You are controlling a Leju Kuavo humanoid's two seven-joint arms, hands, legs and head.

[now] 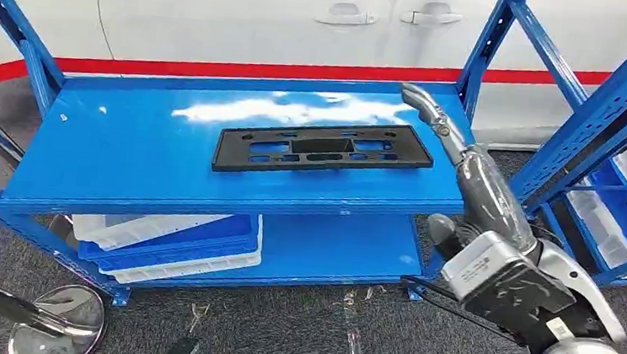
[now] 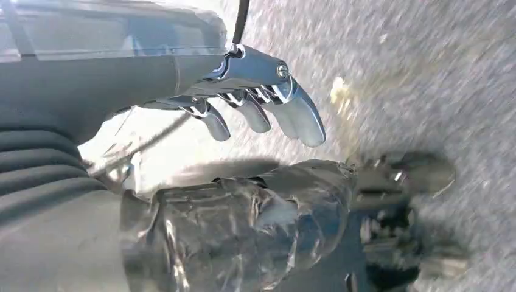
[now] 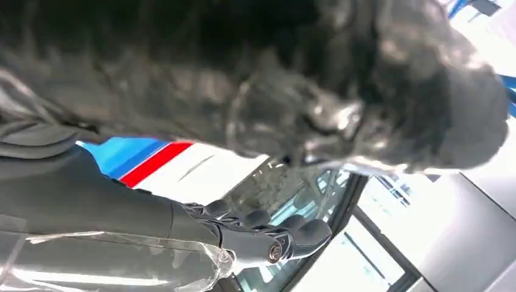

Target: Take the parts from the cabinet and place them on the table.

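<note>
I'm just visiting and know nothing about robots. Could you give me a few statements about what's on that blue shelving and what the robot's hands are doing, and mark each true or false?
1. A flat black plastic panel with cut-outs lies on the upper blue metal shelf. True.
2. The robot's right hand is gripping that panel. False: it is raised beside the panel's right end, holding nothing.
3. White and blue plastic trays are stacked on the lower shelf. True.
4. The left hand holds a part. False: its fingers are apart over grey floor, with nothing in them.
5. A yellow car stands behind the shelving. False: the car body is white with a red stripe.
</note>
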